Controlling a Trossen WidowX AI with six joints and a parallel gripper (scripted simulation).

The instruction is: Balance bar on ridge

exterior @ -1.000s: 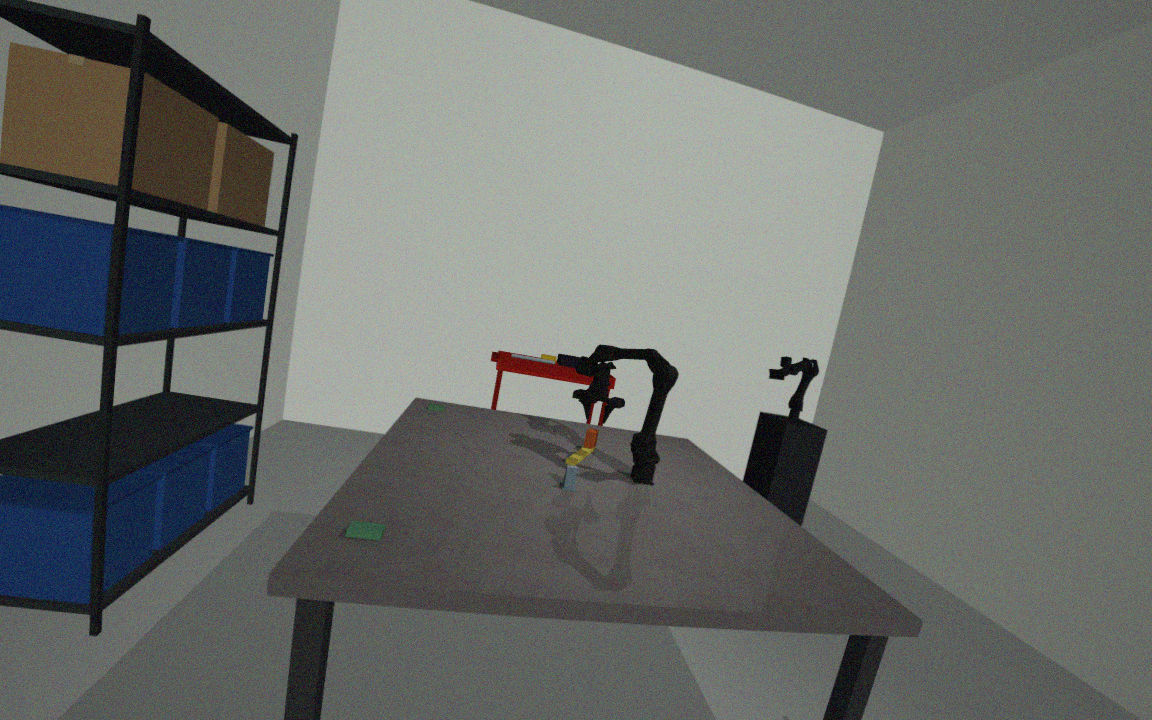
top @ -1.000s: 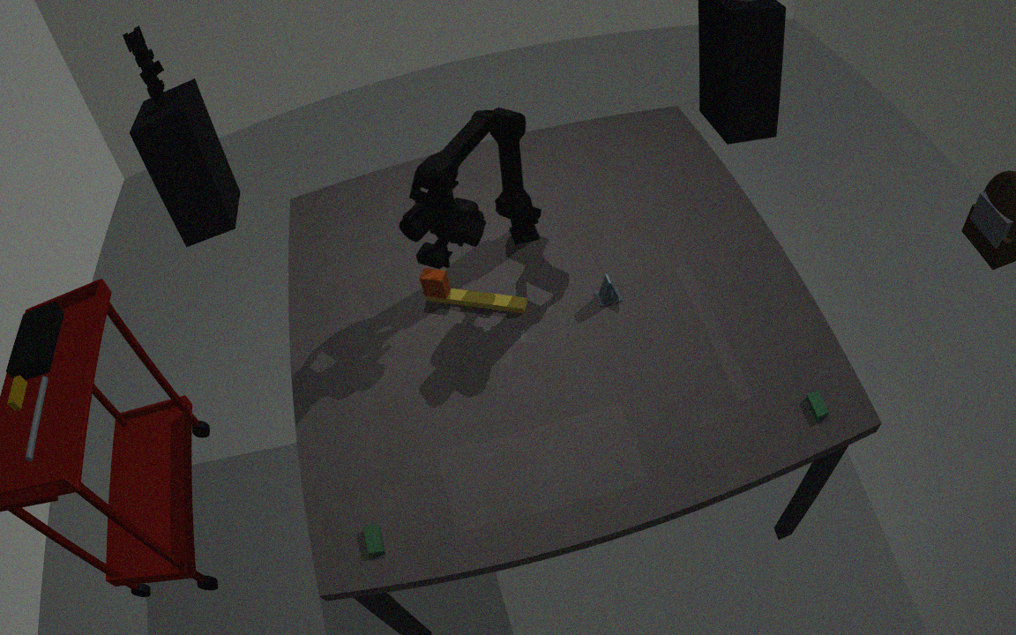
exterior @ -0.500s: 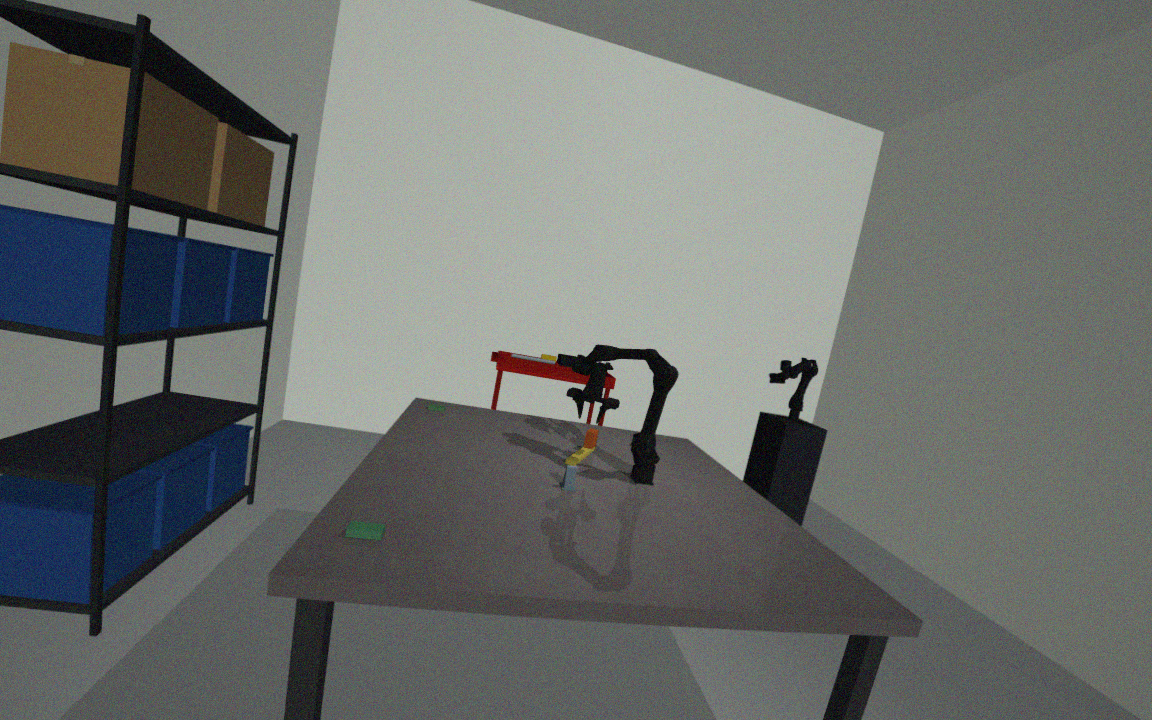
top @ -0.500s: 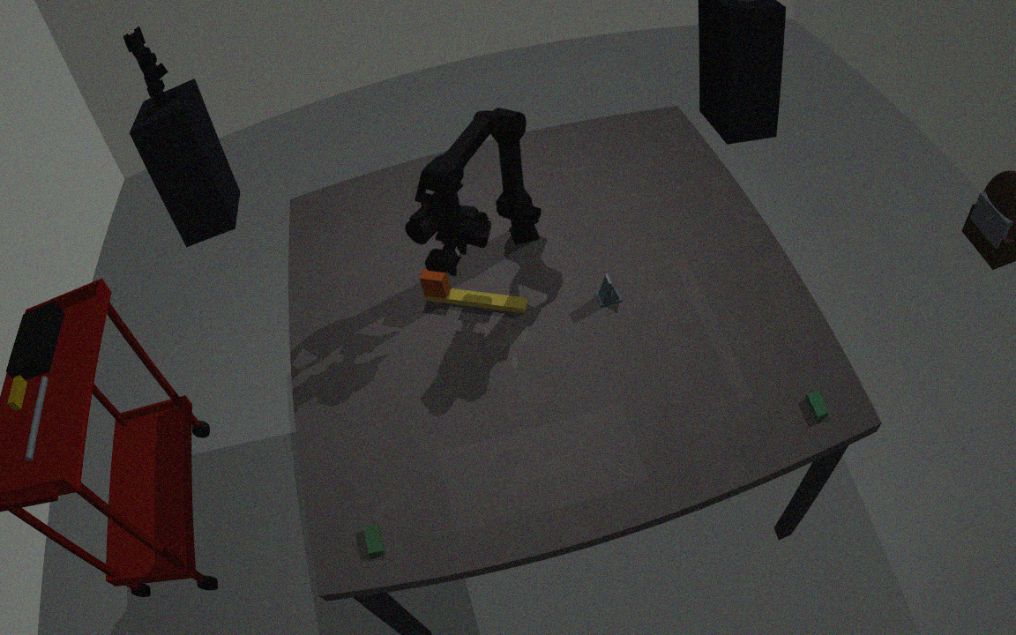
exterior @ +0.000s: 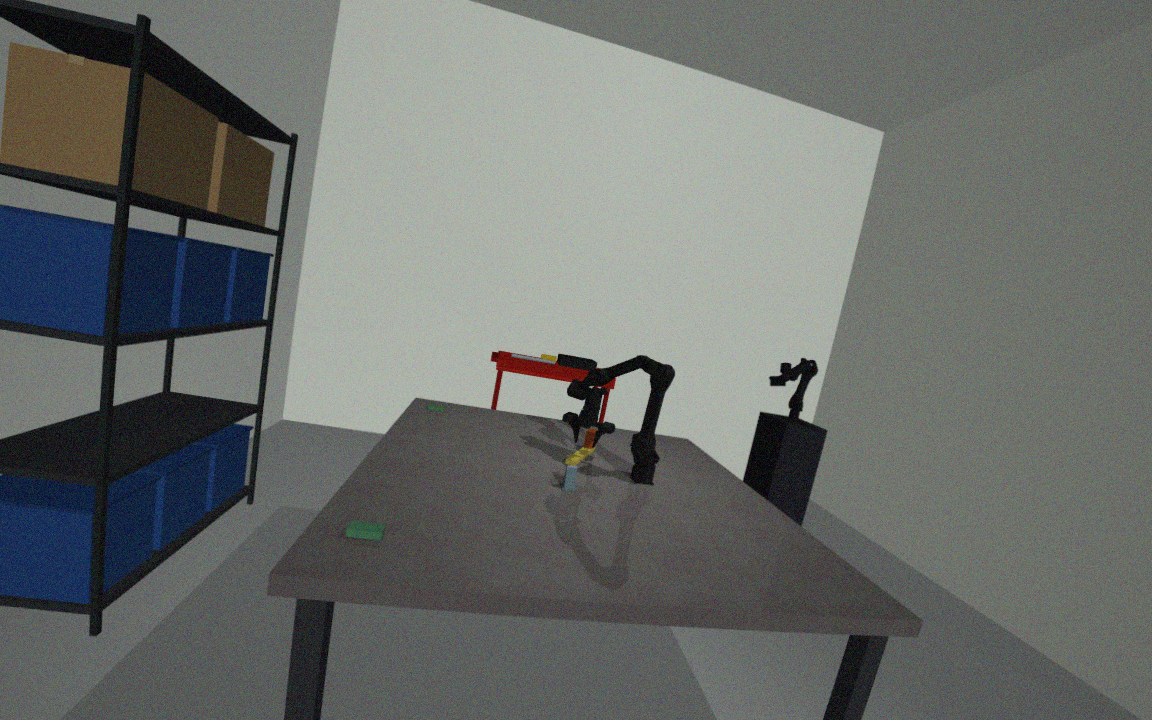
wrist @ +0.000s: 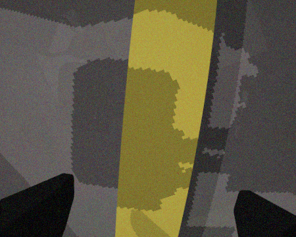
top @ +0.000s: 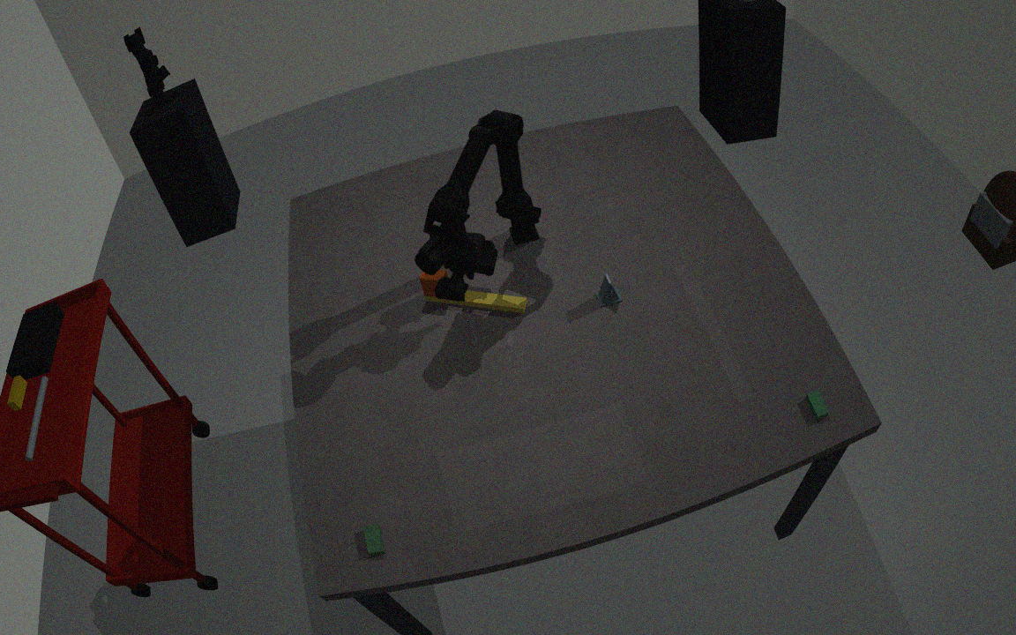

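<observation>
A yellow bar (top: 489, 300) (exterior: 576, 457) (wrist: 166, 114) lies flat on the table (top: 535, 442) (exterior: 473, 555), with an orange block (top: 432, 281) (exterior: 592, 436) at its left end. The small grey-blue ridge (top: 610, 292) (exterior: 569, 478) stands apart, to the right of the bar. My gripper (top: 455, 286) (exterior: 575, 428) (wrist: 157, 195) is open and hangs low over the bar near its orange end. In the wrist view its two dark fingers stand either side of the bar with gaps on both sides, not touching it.
Green markers lie near the table's front corners (top: 816, 404) (top: 372, 540) (exterior: 365, 531). A red cart (top: 62, 410) (exterior: 531, 362) stands off the table's left. Black pedestals (top: 184, 161) (top: 739, 67) (exterior: 783, 461) stand behind the table. A shelf rack (exterior: 106, 313) is far off.
</observation>
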